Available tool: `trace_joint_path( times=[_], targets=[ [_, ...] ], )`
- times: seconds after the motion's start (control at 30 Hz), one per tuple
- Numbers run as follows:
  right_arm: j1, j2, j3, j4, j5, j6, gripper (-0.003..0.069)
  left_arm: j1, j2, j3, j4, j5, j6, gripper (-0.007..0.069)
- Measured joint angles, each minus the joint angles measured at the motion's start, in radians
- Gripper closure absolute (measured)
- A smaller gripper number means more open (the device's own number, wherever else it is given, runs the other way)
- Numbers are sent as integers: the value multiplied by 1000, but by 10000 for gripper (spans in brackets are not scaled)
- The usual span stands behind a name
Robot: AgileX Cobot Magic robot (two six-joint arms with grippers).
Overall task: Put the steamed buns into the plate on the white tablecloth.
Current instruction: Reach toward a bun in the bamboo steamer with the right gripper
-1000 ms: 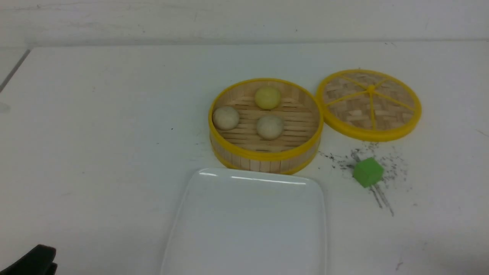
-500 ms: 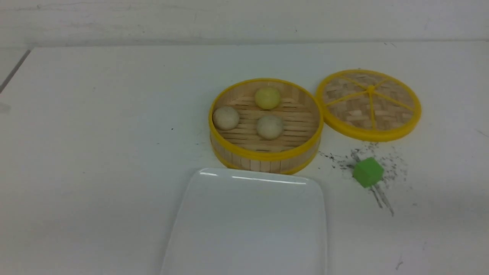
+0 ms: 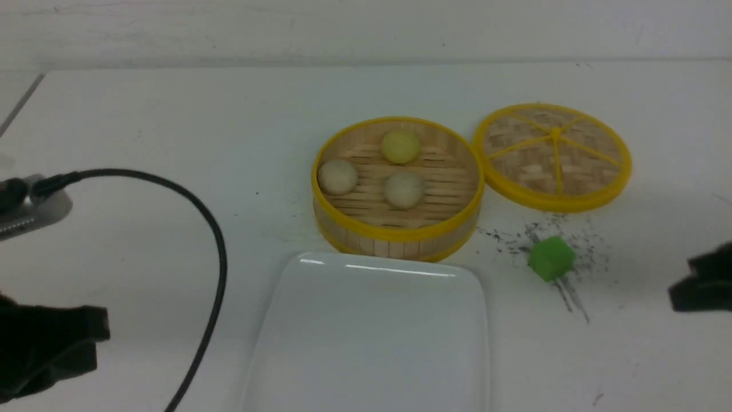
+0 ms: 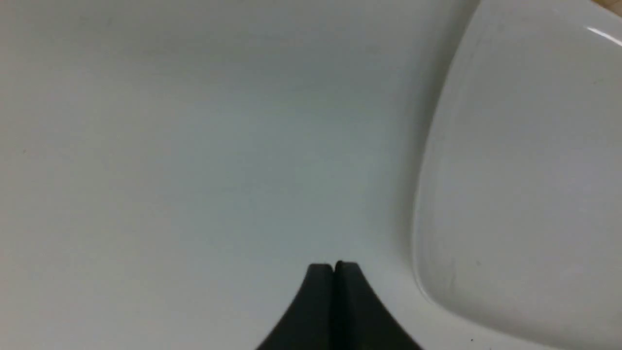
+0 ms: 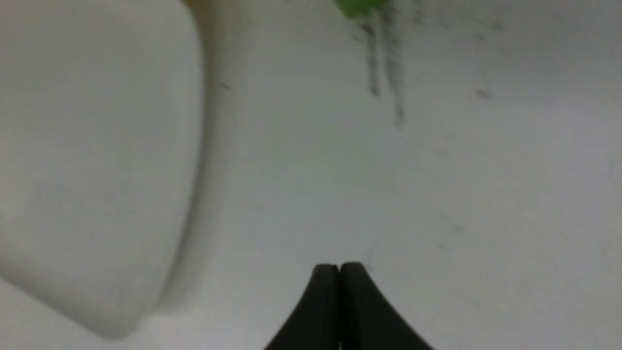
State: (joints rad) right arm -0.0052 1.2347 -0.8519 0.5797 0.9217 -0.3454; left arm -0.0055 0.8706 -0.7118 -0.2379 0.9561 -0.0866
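At the near edge of the counter, a little left of its middle, the plate (image 3: 372, 343) lies flat on the white tablecloth (image 3: 143, 131). Its near part is cut off by the front view.

Toward the near-left corner, the left gripper (image 4: 334, 265) hangs over bare cloth. Its two dark fingers are pressed together and carry nothing. A rounded corner of the plate sits just beside them. A black cable (image 3: 213, 252) loops above the cloth from the left arm up to a grey metal part (image 3: 31, 209) near the left edge.

Toward the right edge, the right gripper (image 5: 339, 266) is likewise clenched on nothing, over speckled cloth well apart from the plate. Ahead of it, between the plate and the right edge, a green cube (image 3: 551, 258) rests among dark specks (image 3: 575, 300) and scratch marks.

Farther in, about mid-depth on the counter, the bamboo steamer basket (image 3: 394, 243) stands just beyond the plate's far rim. Whether the two touch cannot be told. On its slats lie a beige-grey bun (image 3: 338, 175) against the left wall, a second beige-grey bun (image 3: 404, 189) near the centre, and a pale yellow bun (image 3: 400, 147) toward the far wall. The three are apart from one another.

To the right of the basket, close against its rim, the woven lid (image 3: 553, 154) with yellow spokes lies flat on the cloth. Beyond it, bare cloth runs to the far edge.
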Motion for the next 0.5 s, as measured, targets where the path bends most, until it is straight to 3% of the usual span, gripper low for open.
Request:
trace_joint_path(
  times=[0.1, 0.2, 0.37, 0.5],
  targets=[
    [39, 166, -126, 107, 0, -112, 632, 0, 24, -23, -16, -3, 7, 622],
    [103, 314, -283, 121, -3, -133, 609, 0, 45, -39, -29, 1, 9, 617],
    [208, 525, -548, 46, -4, -74, 532, 0, 86, -64, -53, 21, 10, 603],
    [288, 771, -880, -73, 2, 39, 419, 0, 147, -98, -82, 35, 10, 585]
  ],
)
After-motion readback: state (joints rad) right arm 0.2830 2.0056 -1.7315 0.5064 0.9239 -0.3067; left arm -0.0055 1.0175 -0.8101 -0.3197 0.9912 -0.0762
